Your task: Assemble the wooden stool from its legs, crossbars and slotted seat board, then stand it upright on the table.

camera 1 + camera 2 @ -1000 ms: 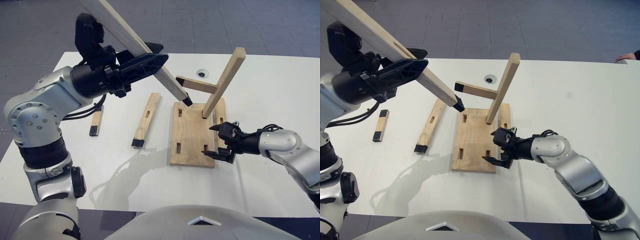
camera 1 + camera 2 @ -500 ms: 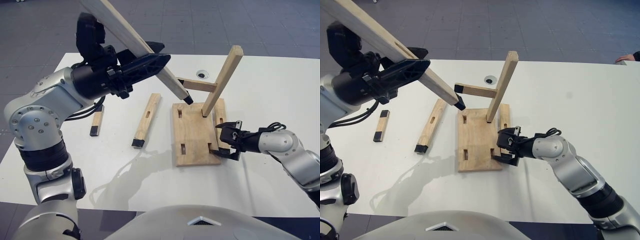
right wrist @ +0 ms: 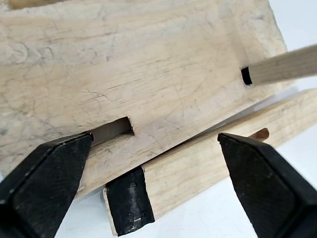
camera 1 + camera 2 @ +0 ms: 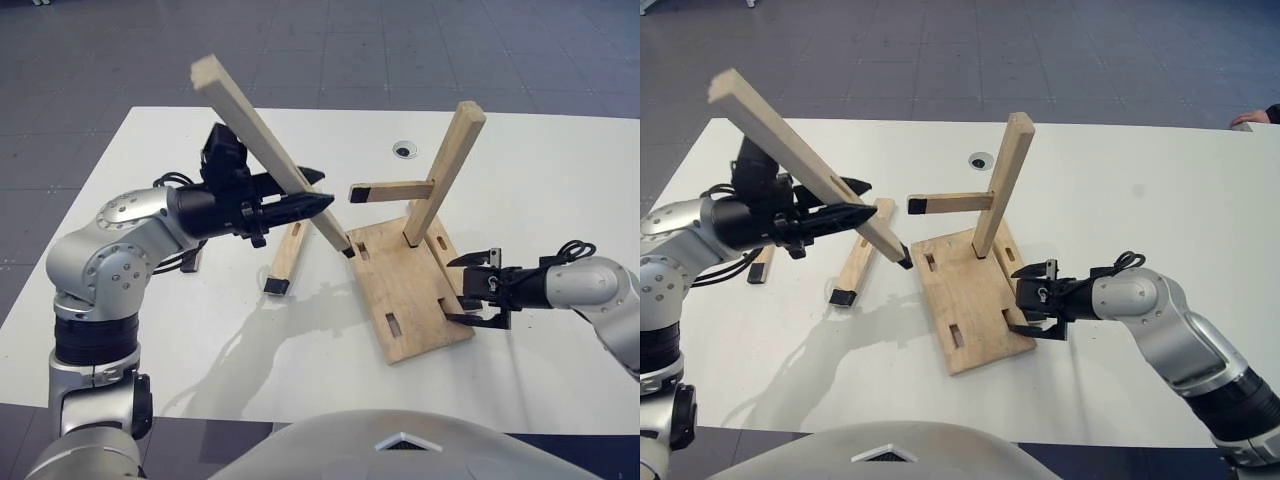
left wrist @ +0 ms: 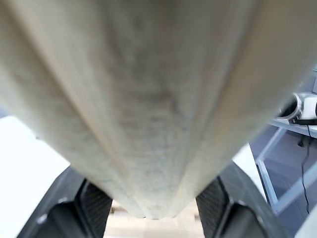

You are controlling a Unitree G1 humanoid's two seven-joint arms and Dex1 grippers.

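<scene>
My left gripper (image 4: 300, 205) is shut on a long wooden leg (image 4: 270, 150), held tilted, its black tip just above the seat board's far left corner. In the left wrist view the leg (image 5: 148, 99) lies between the dark fingers (image 5: 94, 208). The slotted seat board (image 4: 410, 290) lies skewed on the table, with one leg (image 4: 445, 170) standing in it and a crossbar (image 4: 390, 190) sticking out to the left. My right gripper (image 4: 478, 293) is open at the board's right edge. The right wrist view shows the board (image 3: 148, 74) lying beside another leg (image 3: 223, 163).
A loose leg (image 4: 285, 255) with a black tip lies left of the board. A short crossbar (image 4: 760, 262) lies farther left, by my left arm. A small round hole (image 4: 403, 150) sits in the white table (image 4: 560, 180) behind the board. The right half is bare.
The seat board has swung round, its near end going right with my right gripper. My left arm has lowered the held leg, bringing its tip down near the board's far left corner.
</scene>
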